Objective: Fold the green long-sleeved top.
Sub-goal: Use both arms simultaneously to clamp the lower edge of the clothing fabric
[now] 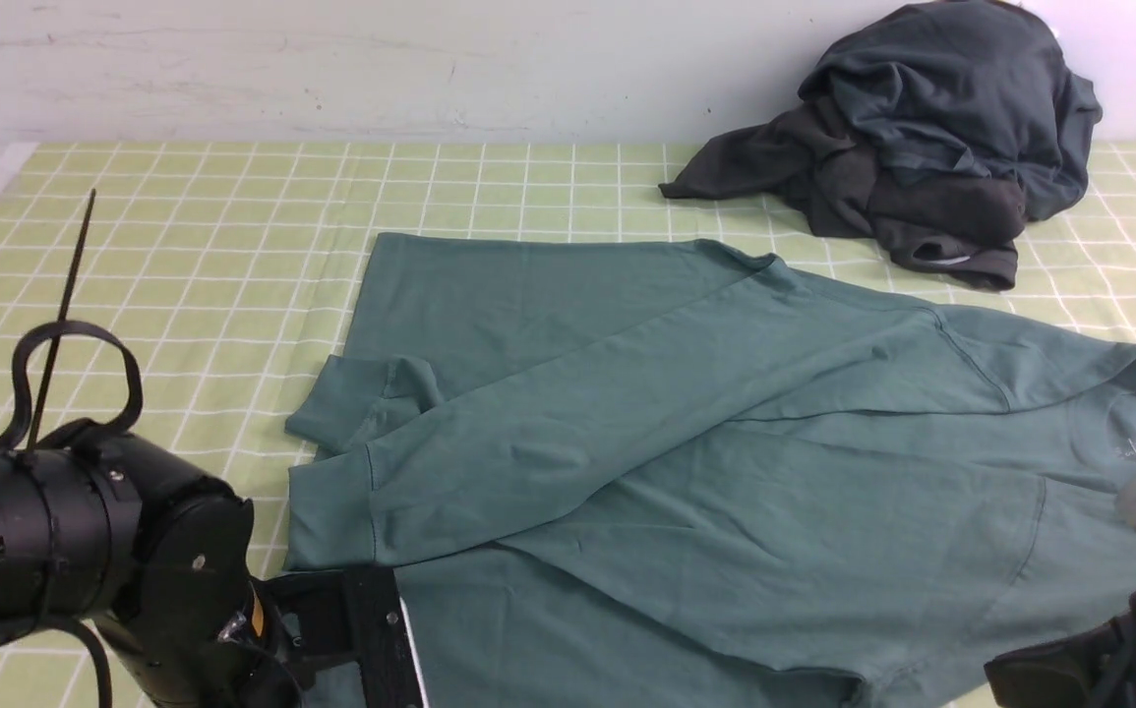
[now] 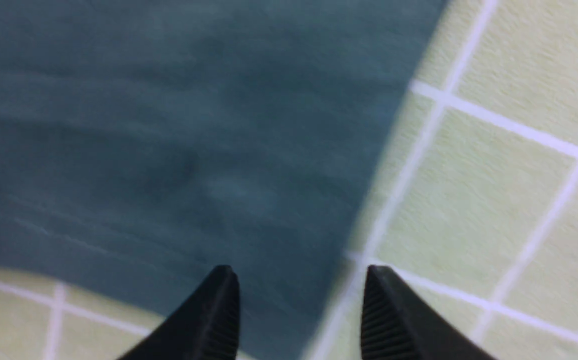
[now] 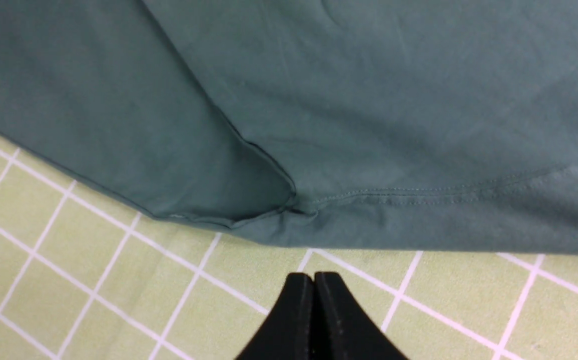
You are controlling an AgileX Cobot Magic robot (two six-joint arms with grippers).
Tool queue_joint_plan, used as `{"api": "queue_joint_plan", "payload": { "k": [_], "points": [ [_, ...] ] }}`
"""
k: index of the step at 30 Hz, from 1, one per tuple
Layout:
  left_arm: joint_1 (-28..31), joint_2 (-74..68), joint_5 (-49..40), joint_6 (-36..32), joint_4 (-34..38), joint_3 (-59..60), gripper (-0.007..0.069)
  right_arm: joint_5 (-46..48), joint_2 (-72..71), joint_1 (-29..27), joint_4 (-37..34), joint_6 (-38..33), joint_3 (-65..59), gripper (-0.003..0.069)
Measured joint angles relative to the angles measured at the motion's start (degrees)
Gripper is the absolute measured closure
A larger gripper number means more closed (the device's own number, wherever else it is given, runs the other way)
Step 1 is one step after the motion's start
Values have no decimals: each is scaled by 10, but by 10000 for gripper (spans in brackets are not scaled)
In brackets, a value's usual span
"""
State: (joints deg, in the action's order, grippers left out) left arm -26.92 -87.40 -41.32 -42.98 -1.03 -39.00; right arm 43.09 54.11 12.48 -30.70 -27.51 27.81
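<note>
The green long-sleeved top [image 1: 725, 472] lies spread on the checked cloth, with one long sleeve [image 1: 568, 413] folded slantwise across the body and its cuff [image 1: 331, 511] at the left. My left gripper [image 2: 301, 280] is open just above the top's near left edge, with nothing between its fingers. In the front view it sits low on the left [image 1: 381, 619]. My right gripper [image 3: 314, 277] is shut and empty over bare cloth, a little off the top's hem [image 3: 419, 230] near a sleeve seam.
A heap of dark charcoal garments [image 1: 922, 147] lies at the back right against the wall. The yellow-green checked tablecloth [image 1: 184, 226] covers the table. My right arm [image 1: 1108, 659] shows at the lower right corner.
</note>
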Motion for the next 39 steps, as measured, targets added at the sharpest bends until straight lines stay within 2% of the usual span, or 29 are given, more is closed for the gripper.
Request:
{"api": "queue_joint_plan", "payload": {
  "k": [3,4,5,8,11,15,17,18,21,22,23,24,27,28,31,33,35,36,37,38,39],
  "points": [
    [0,0,24,-3,-1,4,402,5,0,0,-16,-19,0,673],
    [0,0,30,-5,-3,6,455,9,0,0,-25,-30,0,673],
    [0,0,30,-5,-3,6,461,9,0,0,-26,-31,0,673],
    [0,4,38,5,-2,7,582,18,0,0,-37,-50,0,673],
    [0,27,42,40,10,7,618,18,0,0,-38,-60,0,673],
    [0,64,42,105,19,5,627,18,0,0,-40,-65,0,673],
    [0,94,33,162,19,-4,628,16,0,0,-57,-71,0,673],
    [0,96,32,162,19,-4,628,16,-1,0,-60,-73,0,673],
    [0,120,5,200,14,-6,628,3,-12,0,-110,-150,0,673],
    [0,121,4,203,14,-6,628,2,-13,0,-114,-157,0,673],
    [0,126,-4,210,14,-6,628,-2,-18,0,-153,-217,1,673],
    [0,129,-8,213,14,-6,628,-2,-20,0,-177,-248,2,673],
    [0,132,-10,223,14,-6,628,0,-12,0,-208,-344,24,671],
    [0,132,-11,225,14,-6,628,2,-3,0,-198,-376,39,663],
    [0,132,-11,228,17,-6,628,10,24,0,-135,-398,72,624],
    [0,132,-12,230,26,-6,628,21,48,0,-59,-393,97,570],
    [0,132,-12,231,38,-6,628,26,79,0,58,-375,114,485],
    [0,132,-13,231,39,-6,628,26,85,0,68,-372,115,479],
    [0,132,-14,231,46,-6,628,27,101,0,139,-365,116,442],
    [0,132,-14,231,46,-6,628,28,107,0,150,-362,117,431],
    [0,132,-15,231,54,-6,628,30,128,0,212,-356,117,405]
  ]
}}
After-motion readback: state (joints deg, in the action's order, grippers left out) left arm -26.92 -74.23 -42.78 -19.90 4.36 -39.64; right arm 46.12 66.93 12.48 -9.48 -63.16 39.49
